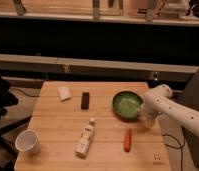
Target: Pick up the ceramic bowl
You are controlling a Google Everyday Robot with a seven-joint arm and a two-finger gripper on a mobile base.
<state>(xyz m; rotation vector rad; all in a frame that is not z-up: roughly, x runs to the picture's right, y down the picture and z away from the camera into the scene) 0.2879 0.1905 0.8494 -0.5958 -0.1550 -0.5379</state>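
Note:
The ceramic bowl (126,105) is round, shallow and green with a darker rim. It sits on the wooden table (53,125) at the right side. My white arm reaches in from the right. The gripper (141,113) is at the bowl's right rim, close against it, partly hidden by the arm's end.
On the table are a white paper cup (27,141) at the front left, a white bottle (85,138) lying near the middle, a red-orange carrot-like stick (127,140), a black bar (85,100) and a small white packet (65,93). A dark chair (0,105) stands left.

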